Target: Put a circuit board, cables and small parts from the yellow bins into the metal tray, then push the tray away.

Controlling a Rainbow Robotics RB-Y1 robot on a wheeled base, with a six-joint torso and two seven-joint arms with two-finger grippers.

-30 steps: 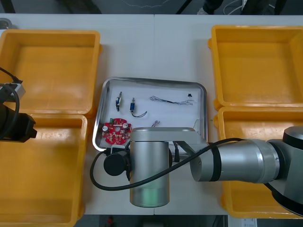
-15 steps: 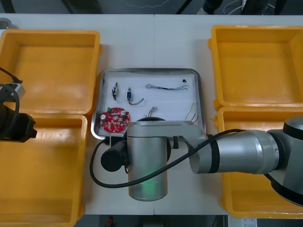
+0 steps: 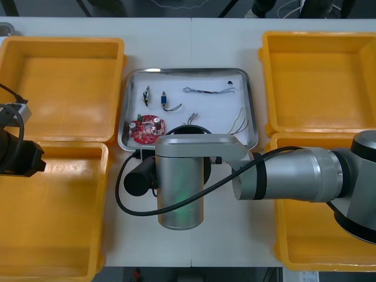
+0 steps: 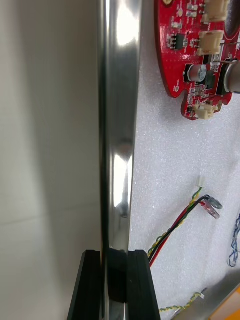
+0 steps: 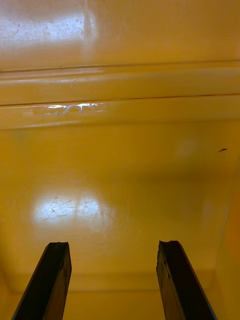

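Front view: the metal tray [image 3: 214, 111] lies between the yellow bins [image 3: 61, 88], with the circuit board [image 3: 147, 130] in its near-left corner. The right arm [image 3: 294, 182] reaches across the tray's near edge.

Right wrist view: the right gripper [image 4: 116, 282] pinches the tray's rim (board and red and yellow cable [image 4: 175, 227] lie just inside it).

Left wrist view: the left gripper [image 5: 115, 280], fingers spread, hangs over a bin floor left of the tray.

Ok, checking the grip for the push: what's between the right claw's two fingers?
The metal tray's near rim. The right wrist view shows the right claw shut on it, one finger outside the tray, one inside.
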